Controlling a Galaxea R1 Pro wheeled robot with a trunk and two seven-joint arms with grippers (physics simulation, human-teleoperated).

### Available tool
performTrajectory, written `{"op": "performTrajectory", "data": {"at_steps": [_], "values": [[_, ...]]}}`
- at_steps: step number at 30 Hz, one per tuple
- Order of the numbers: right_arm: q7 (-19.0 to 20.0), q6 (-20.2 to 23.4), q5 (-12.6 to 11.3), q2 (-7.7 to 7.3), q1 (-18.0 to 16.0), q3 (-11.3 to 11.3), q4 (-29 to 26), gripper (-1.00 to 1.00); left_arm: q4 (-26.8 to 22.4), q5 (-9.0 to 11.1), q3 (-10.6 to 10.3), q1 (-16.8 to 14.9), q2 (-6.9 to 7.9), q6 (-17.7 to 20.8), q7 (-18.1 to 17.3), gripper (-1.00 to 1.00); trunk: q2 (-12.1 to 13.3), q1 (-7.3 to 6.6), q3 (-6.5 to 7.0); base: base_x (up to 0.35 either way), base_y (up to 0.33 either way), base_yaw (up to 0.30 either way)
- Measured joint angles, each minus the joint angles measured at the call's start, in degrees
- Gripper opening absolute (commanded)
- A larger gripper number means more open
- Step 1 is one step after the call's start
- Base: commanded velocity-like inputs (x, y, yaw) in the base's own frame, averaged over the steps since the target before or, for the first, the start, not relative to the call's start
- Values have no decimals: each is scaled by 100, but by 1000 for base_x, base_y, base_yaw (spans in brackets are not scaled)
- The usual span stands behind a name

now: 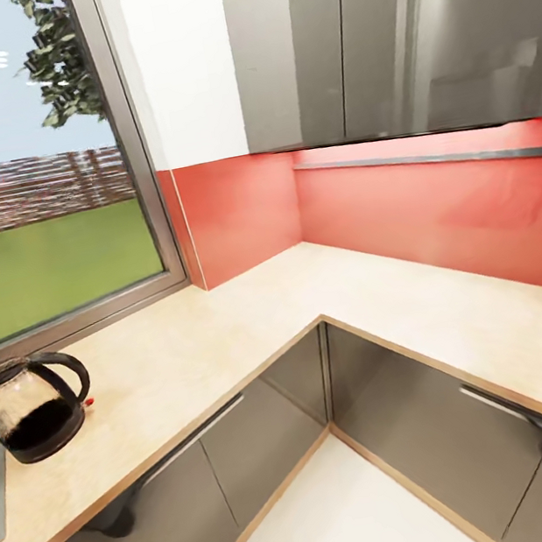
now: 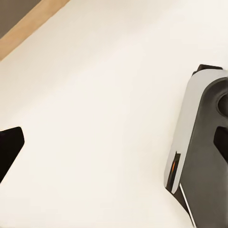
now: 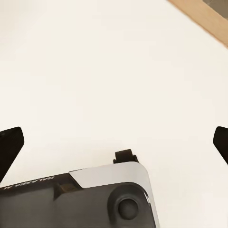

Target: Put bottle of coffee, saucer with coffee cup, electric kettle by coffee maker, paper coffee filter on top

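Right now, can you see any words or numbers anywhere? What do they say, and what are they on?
"GALAXEA AI" is my best reading: small, blurred, upside-down lettering on the dark part of the robot's base, in the right wrist view.
The electric kettle, the kitchen countertop and the grey cabinets carry no text that I can make out.

Fig.: legible text, right wrist view.
One marking only: pale lettering, seen inverted, approx. "GALAXEA AI", on the dark panel of the robot base (image 3: 71, 199); chars blurred. No other text, nos. or signs readable.
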Motion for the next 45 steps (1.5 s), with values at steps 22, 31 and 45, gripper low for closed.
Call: {"op": "performTrajectory", "data": {"at_steps": [22,31,45], "values": [[0,0,0,0,0,0,0,100,0,1,11,0,-18,-7,-1,100,1,0,0,0,0,278],[-1,-1,0,0,0,2,0,100,0,-2,4,0,-18,-8,-8,100,0,0,0,0,-94,278],[0,0,0,-17,0,-3,0,100,0,-2,-5,0,-9,-7,0,100,1,0,0,0,-91,278]]}}
